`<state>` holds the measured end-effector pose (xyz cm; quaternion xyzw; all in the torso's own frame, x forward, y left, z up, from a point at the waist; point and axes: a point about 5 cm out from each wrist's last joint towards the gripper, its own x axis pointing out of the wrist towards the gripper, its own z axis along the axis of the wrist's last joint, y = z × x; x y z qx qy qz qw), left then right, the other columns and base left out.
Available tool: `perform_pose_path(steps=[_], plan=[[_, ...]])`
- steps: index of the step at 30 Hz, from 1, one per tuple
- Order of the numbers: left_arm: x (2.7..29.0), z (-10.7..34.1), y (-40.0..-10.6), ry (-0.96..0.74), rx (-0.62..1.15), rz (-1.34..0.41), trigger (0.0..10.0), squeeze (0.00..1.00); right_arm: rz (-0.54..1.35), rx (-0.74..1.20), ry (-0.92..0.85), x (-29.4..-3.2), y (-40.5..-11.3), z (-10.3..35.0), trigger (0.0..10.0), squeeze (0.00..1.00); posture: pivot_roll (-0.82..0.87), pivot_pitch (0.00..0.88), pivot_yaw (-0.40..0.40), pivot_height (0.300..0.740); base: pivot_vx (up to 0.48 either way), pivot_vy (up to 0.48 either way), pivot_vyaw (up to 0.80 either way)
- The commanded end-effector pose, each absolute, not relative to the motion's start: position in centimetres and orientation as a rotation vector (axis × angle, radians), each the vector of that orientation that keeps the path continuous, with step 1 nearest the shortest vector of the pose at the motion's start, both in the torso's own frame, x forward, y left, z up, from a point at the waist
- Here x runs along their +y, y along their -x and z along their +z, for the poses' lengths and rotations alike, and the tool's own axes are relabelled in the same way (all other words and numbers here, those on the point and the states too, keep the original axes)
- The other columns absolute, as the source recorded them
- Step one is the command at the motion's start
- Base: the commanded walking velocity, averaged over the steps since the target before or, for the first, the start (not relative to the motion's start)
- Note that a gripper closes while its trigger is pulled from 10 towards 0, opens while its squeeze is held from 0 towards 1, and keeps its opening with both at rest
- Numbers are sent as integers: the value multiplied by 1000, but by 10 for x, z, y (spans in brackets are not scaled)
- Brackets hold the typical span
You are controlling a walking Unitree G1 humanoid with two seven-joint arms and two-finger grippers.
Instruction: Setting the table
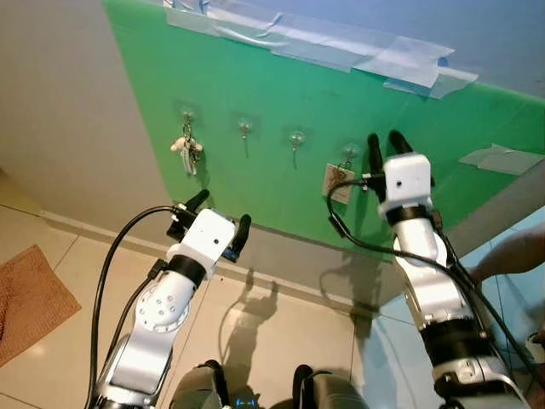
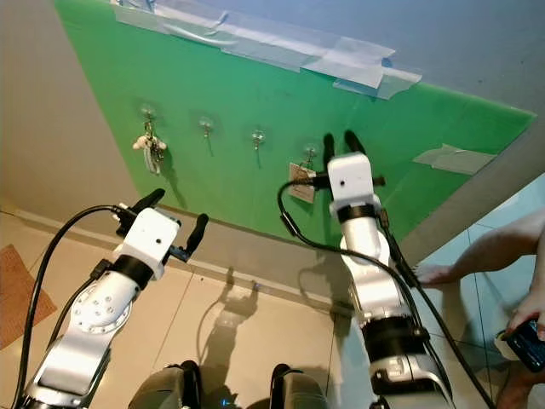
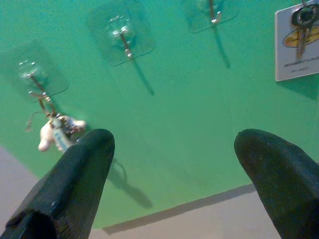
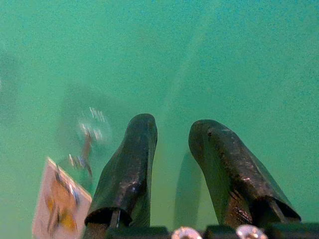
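The robot is facing a green board (image 1: 281, 111) taped onto a grey wall with strips of clear tape (image 1: 358, 53) along its upper edge. Four small clear adhesive hooks are sitting in a row on the board. A bunch of keys with a small white figure (image 1: 186, 148) is hanging from the hook nearest the board's left edge. The next two hooks (image 1: 245, 129) and (image 1: 296, 138) are carrying nothing. A key with a white rectangular card tag (image 1: 338, 181) is hanging from the fourth hook (image 1: 349, 154).

The right gripper (image 1: 385, 141) is reaching up close to the board, just beside the fourth hook and the tagged key, and its two black fingers (image 4: 130, 167) are standing a little apart with nothing between them. The left gripper (image 1: 220, 215) is hovering lower, near the bottom edge of the board, with its fingers (image 3: 75, 174) spread wide and gripping nothing.

A brown mat (image 1: 30, 298) is lying on the tiled floor at the left. A person's hand (image 2: 532, 319) is holding a dark phone (image 2: 519, 341) at the right.
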<state>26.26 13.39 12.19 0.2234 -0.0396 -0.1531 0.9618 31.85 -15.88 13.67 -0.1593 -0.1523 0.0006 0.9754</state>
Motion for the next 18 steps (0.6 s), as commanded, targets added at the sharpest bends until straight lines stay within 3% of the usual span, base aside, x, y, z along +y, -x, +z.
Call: perform_pose_path(steps=[1,10,18], plan=[[132,117,-263,-446,-57,-314,10000,0,-30,-326,326,-166,-317,144,10000,0,-28,128,-49,740,0,0,0],[145,103,-264,-345,67,-241,10000,0,-41,-238,311,-170,-287,122,10000,0,-50,116,-31,740,0,0,0],[159,90,-253,-307,126,-148,10000,0,-58,-62,91,-181,-255,87,10000,0,-53,86,-19,740,0,0,0]])
